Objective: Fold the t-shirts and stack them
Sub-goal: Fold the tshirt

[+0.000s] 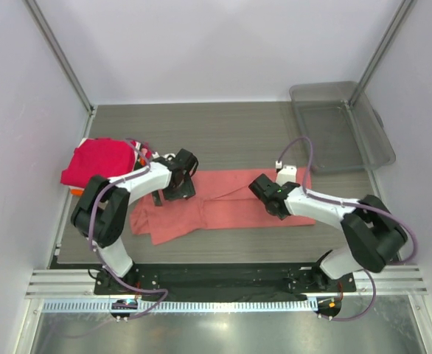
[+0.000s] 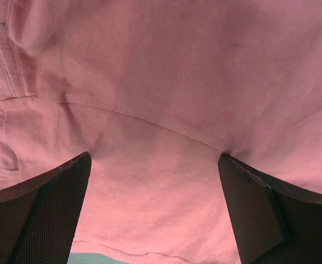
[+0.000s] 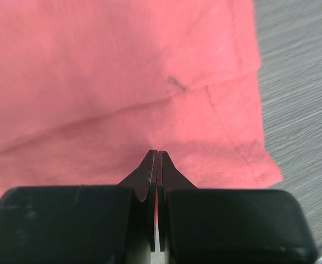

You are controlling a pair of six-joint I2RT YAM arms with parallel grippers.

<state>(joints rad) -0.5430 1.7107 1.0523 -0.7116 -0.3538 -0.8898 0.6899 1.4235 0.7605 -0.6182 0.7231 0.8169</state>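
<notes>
A salmon-pink t-shirt (image 1: 223,203) lies spread across the middle of the table, with a sleeve bunched at its near left. My left gripper (image 1: 176,193) is low over the shirt's left part. In the left wrist view it (image 2: 154,159) is open, with both fingers spread wide and pink cloth (image 2: 166,99) filling the space between them. My right gripper (image 1: 256,185) is over the shirt's right part. In the right wrist view it (image 3: 157,153) is shut, its tips just above the pink cloth (image 3: 106,71). A folded magenta-red shirt (image 1: 98,162) lies at the left on an orange one (image 1: 76,191).
A clear grey plastic bin (image 1: 341,125) stands at the back right. The shirt's hemmed edge (image 3: 249,137) ends on bare grey table (image 3: 298,82). A green patch (image 2: 95,258) shows at the bottom of the left wrist view. White walls and metal posts enclose the table.
</notes>
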